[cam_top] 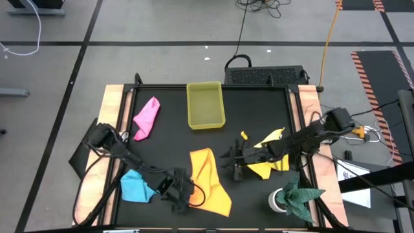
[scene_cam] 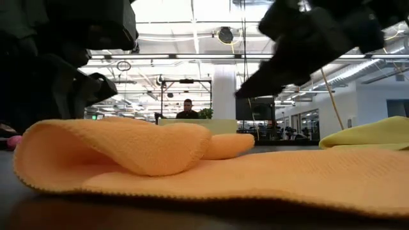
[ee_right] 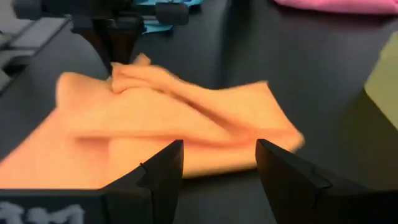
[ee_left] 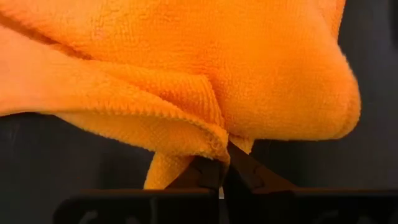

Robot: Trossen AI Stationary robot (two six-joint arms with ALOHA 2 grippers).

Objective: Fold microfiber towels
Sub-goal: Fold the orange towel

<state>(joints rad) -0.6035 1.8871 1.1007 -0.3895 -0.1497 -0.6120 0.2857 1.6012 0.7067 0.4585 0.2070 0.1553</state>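
Observation:
The orange towel lies rumpled on the black table near its front edge, one side folded over on itself. My left gripper is shut on the towel's left side, also seen in the left wrist view. My right gripper is open with nothing between its fingers, and hangs just off the towel's far right edge. To the right of my right gripper lies the yellow towel. The light blue towel lies at the near left and the pink towel at the far left. My left gripper pinches a bunched fold at the orange towel's left edge between its two fingers, only at their free ends. The fingers slant steeply down from the table's left. The pinched fold stands slightly raised, and the rest of the towel lies slack on the table.
A translucent yellow tray stands at the far middle of the table. A green-leaved plant stands in a white pot at the near right corner. Wooden rails edge the table's left and right sides.

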